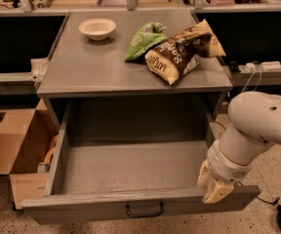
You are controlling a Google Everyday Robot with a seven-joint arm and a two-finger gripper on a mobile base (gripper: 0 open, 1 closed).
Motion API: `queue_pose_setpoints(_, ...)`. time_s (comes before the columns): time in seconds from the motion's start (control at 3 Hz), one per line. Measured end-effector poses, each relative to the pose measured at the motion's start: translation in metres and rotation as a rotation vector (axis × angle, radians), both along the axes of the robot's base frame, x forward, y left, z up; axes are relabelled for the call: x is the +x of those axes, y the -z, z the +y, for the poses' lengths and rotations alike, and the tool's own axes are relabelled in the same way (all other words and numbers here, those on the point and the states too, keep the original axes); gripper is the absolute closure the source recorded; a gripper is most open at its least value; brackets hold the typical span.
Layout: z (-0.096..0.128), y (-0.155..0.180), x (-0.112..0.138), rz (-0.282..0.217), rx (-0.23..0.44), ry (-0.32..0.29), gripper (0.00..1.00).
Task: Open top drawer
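The top drawer [130, 165] is a wide grey metal tray, pulled far out of the cabinet toward the camera and empty inside. Its front panel [91, 209] runs along the bottom of the view with a small black loop handle [145, 210] at its middle. My gripper [213, 188] hangs from the white arm [257, 130] at the drawer's front right corner, its cream fingers [217, 191] against the top edge of the front panel.
On the grey cabinet top [82, 67] lie a white bowl [97, 28], a green bag [145, 40] and a brown snack bag [179, 55]. An open cardboard box [18, 150] stands on the floor at the left. Dark shelves flank the cabinet.
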State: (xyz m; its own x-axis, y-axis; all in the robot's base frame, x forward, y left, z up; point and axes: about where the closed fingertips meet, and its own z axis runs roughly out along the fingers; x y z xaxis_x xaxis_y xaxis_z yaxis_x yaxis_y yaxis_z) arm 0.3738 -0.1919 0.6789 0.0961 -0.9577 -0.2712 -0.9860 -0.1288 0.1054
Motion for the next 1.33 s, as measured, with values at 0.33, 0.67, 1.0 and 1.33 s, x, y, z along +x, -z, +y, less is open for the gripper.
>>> queue_pose_setpoints(0.33, 0.0, 0.0, 0.0, 0.0, 0.0, 0.0, 0.57)
queue_pose_setpoints(0.67, 0.0, 0.0, 0.0, 0.0, 0.0, 0.0, 0.28)
queue_pose_setpoints(1.0, 0.0, 0.0, 0.0, 0.0, 0.0, 0.0, 0.03)
queue_pose_setpoints(1.33, -0.0007, -0.0045, 0.001, -0.008, 0.006, -0.003, 0.0)
